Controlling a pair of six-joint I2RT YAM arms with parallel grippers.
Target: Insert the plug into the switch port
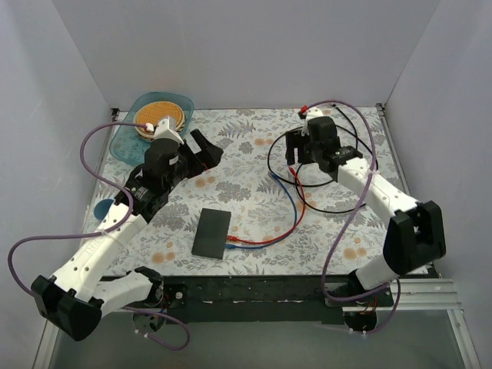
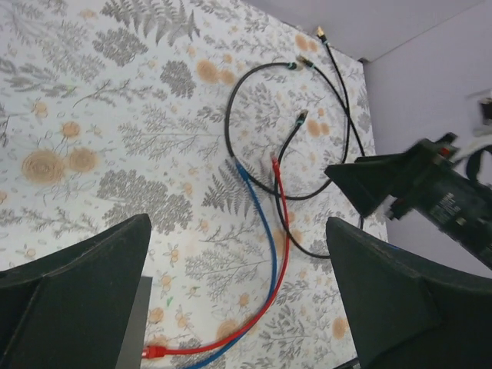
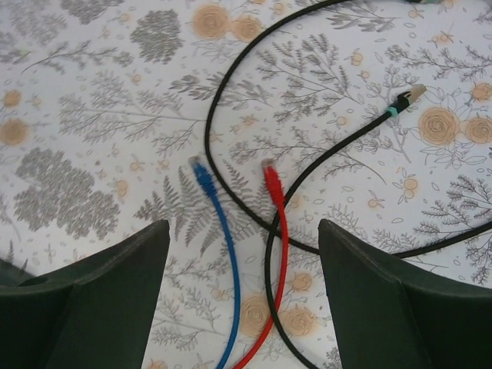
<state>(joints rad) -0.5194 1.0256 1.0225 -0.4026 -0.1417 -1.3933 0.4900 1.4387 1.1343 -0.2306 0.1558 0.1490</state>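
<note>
Evidently lines up a pick: right gripper spread wide and empty above the loose red plug and blue plug, well beyond the switch on its right. Parks left gripper, also wide and empty, beyond the switch's far side, likely for clearance.

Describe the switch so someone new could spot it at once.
On the floral table, look near the front edge, midway across. The switch is the flat matte black rectangle there, with a red cable and a blue cable running to its right side. No other flat box lies nearby.
</note>
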